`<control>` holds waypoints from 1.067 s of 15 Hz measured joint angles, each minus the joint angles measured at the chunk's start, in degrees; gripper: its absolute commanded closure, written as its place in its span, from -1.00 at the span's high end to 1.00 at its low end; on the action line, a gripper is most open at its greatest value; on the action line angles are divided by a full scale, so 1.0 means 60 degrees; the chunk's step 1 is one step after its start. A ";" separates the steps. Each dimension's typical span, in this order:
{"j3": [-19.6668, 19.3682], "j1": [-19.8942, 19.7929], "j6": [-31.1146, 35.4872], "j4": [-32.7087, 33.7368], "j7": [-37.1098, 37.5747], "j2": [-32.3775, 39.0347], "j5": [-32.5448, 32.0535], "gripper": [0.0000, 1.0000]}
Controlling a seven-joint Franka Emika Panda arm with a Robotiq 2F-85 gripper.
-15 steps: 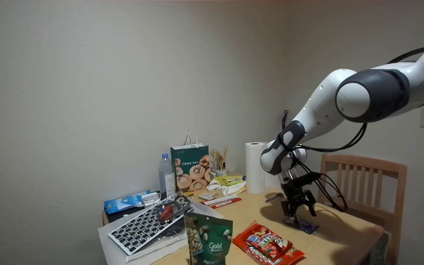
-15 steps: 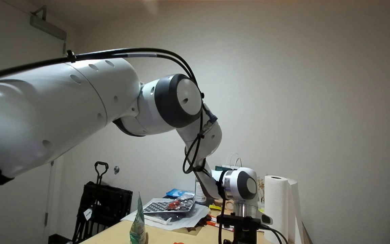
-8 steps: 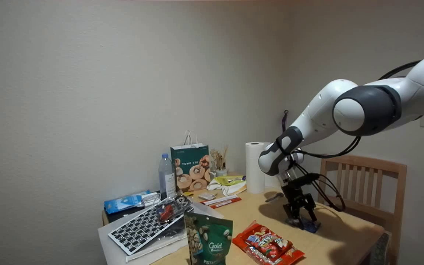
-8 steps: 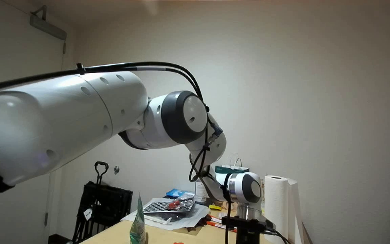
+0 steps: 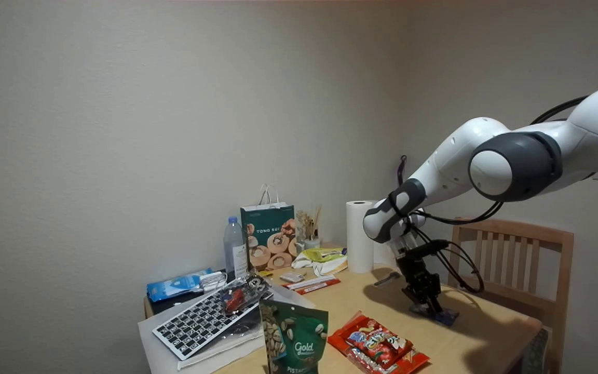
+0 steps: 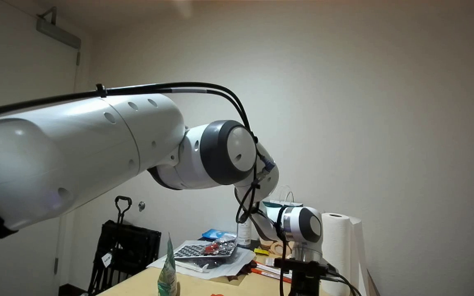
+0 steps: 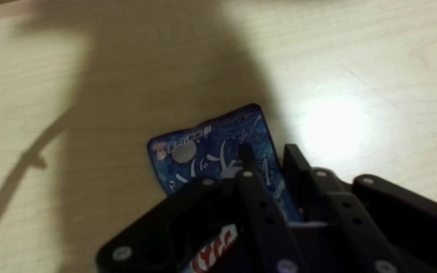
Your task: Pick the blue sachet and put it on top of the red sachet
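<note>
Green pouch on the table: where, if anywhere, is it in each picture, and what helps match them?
In an exterior view: green pouch at the bottom edge, left of the red sachet, front showing.
In an exterior view: green pouch at the bottom edge, left of centre, nearly edge-on.
Wrist view: not in it.
Shared landmark: the pale wooden table, in all three views.

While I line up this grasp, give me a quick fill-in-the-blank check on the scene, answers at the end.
In the wrist view, the sachet at the gripper is mostly ____ in colour.
The upright pouch near the red sachet is mainly ____ in colour.
That pouch's largest readable word is ____.
The roll of paper towels is coloured ____.
Missing words: blue; green; Gold; white.
</note>
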 measured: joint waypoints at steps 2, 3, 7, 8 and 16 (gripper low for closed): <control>0.0019 -0.0018 -0.0110 0.0141 0.0000 0.0046 0.0000 -0.35; 0.0018 -0.0021 -0.0115 0.0167 0.0000 0.0049 0.0000 -0.93; -0.0005 -0.0021 -0.0098 0.0190 0.0024 0.0049 0.0000 -0.04; 0.0004 -0.0021 -0.0098 0.0190 0.0024 0.0049 0.0000 0.11; -0.0120 -0.0132 0.0914 0.0265 0.0119 0.0051 -0.0001 0.99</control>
